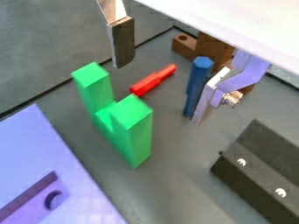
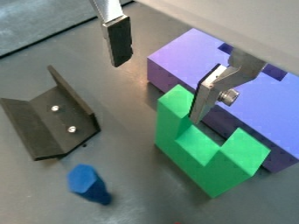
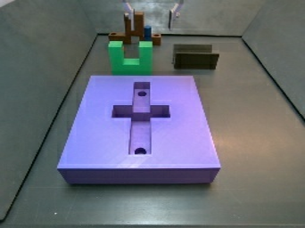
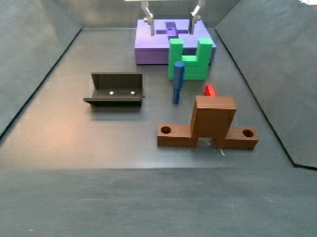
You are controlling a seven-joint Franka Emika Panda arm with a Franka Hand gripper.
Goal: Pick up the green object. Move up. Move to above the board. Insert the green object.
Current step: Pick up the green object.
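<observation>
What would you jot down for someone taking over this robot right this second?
Gripper: open, low over the green object, fingers still above the prongs, not yet closed.
Green object: standing on the floor beside the board, prongs up.
Board: its cross-shaped recess is empty.
Nearby: blue peg, red peg, brown block, fixture.
Done: approach only.
Left: lower, close, lift, carry over the board, insert.
</observation>
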